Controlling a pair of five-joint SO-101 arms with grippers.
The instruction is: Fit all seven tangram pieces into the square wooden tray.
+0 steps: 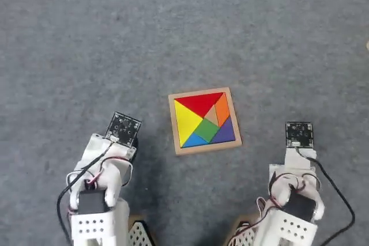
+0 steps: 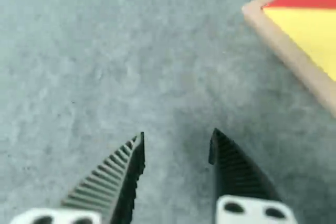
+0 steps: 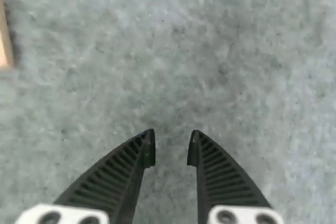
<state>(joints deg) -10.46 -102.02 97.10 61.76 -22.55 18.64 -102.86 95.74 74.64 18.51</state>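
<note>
Grey felt-like cloth covers the surface [image 1: 86,56]. On it, about midway between the two arms, lies the square wooden tray [image 1: 173,125], turned a little against the edges of the surface. All seven tangram pieces lie flat inside it and fill the square: the red triangle [image 1: 199,104] at the far side, the yellow triangle [image 1: 185,120] on the left, the green square [image 1: 206,129] in the middle, the orange piece [image 1: 223,110] on the right, the purple piece [image 1: 226,132] at the near right corner, the blue triangle [image 1: 195,140] at the near edge, and a small tan triangle [image 1: 212,116] beside the orange one.

The left gripper [image 2: 176,142] hangs over bare cloth, near one corner of the tray, with its fingers moderately apart and nothing between them. The right gripper [image 3: 170,142] is also over bare cloth, well apart from the tray; its fingers leave only a narrow gap and hold nothing.
</note>
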